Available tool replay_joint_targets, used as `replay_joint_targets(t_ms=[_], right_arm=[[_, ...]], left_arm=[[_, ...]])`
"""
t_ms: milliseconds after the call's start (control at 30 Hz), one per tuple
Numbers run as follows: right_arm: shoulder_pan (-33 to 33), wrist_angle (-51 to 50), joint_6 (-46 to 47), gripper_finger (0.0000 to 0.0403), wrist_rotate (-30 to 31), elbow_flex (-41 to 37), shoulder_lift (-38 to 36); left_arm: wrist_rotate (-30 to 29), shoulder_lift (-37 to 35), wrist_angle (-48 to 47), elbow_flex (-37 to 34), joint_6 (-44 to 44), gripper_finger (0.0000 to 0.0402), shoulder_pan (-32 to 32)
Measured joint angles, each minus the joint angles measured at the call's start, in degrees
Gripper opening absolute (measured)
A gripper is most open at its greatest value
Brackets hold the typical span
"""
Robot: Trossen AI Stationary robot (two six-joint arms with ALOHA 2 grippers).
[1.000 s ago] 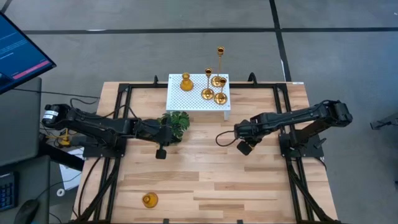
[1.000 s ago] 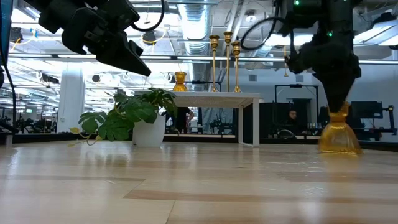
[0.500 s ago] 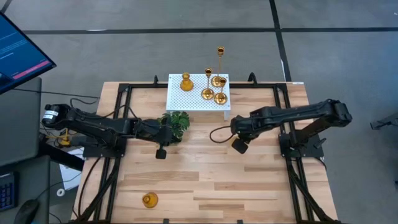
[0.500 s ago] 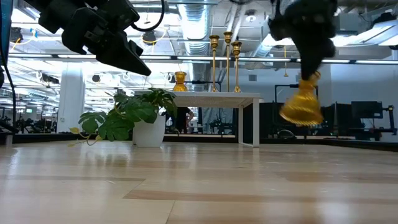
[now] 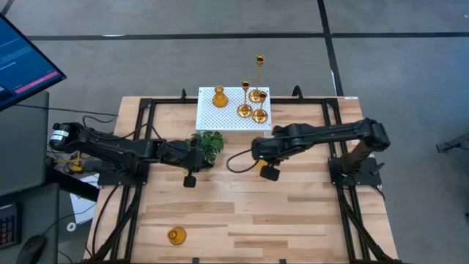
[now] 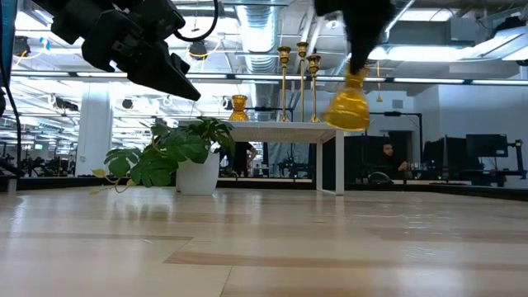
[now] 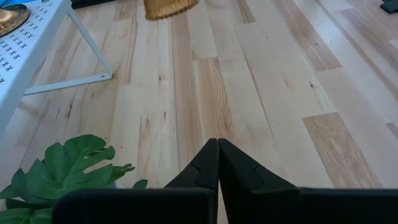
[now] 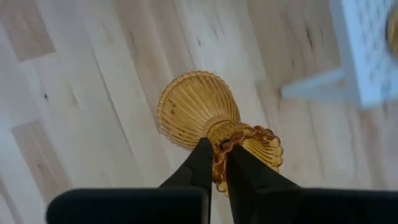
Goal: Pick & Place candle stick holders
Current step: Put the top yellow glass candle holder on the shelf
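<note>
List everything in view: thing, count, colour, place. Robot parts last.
Tall candle stick holders: three, gold, on the white platform's right part.
Squat holder on platform: one, amber, left of the tall ones.
Carried holder: one, amber, held in the air near the platform.
Lone holder: one, amber, table's near left.
Platform: one, white, perforated, table's far edge.
Plant: one, green, beside the platform.
Monitor: one, far left.
Left gripper: shut, by the plant.
Right gripper: shut on the carried holder.

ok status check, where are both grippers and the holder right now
Right gripper shut on amber holder, airborne beside the white platform. Left gripper shut, empty, by the plant. Nothing in the way.
</note>
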Motion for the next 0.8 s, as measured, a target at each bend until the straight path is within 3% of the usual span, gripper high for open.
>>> replay_joint_targets(t_ms=[433, 667, 800], right_arm=[[-2.45, -5.01, -23.31, 0.0011, 0.67, 26.97, 16.00], [-6.94, -9.74, -30.57, 0.0011, 0.99, 42.51, 21.76], [-8.89, -8.05, -35.55, 0.0011, 0.20, 41.59, 21.94]], left_arm=[[0.00, 0.00, -0.01, 0.00, -2.77, 0.0005, 0.01], [0.00, -0.02, -1.02, 0.00, -4.72, 0.0006, -0.33], [-0.26, -0.02, -2.01, 0.00, -4.70, 0.0004, -0.60]])
